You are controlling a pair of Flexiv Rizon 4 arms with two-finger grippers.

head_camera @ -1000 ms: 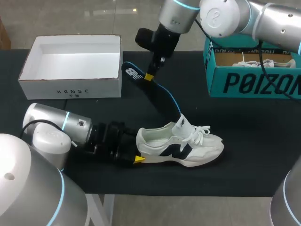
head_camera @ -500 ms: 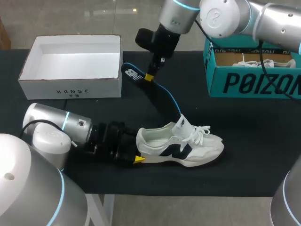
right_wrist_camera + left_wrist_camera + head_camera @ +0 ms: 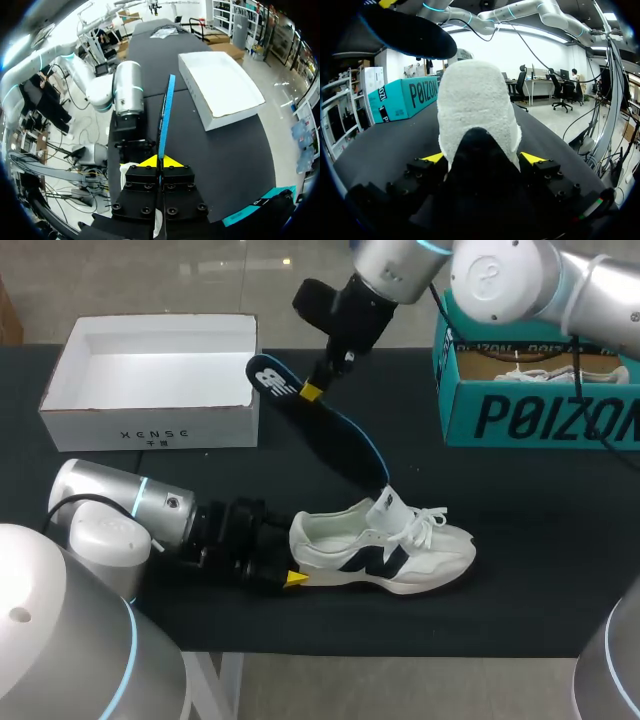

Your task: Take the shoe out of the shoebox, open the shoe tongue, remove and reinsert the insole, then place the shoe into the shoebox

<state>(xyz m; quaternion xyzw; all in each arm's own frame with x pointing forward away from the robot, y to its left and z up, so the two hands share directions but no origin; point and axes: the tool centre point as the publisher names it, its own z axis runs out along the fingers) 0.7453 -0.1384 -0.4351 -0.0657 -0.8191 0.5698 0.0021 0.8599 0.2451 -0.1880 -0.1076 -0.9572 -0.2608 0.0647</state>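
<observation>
Head view: right gripper (image 3: pixel 313 390) pinched tight on insole (image 3: pixel 330 430), heel end above table (image 3: pixel 520 500), toe end by shoe (image 3: pixel 385 550) tongue. Left gripper (image 3: pixel 287 576) at shoe heel, near edge.
Left wrist view: left gripper (image 3: pixel 482 159) clamps shoe (image 3: pixel 476 105) heel both sides.
Right wrist view: right gripper (image 3: pixel 160 161) fingers together on insole (image 3: pixel 166 110) edge.

shoe (image 3: pixel 385 545): two; box (image 3: pixel 150 425): two; insole (image 3: pixel 320 420): one; pincer (image 3: pixel 313 392): two.
</observation>
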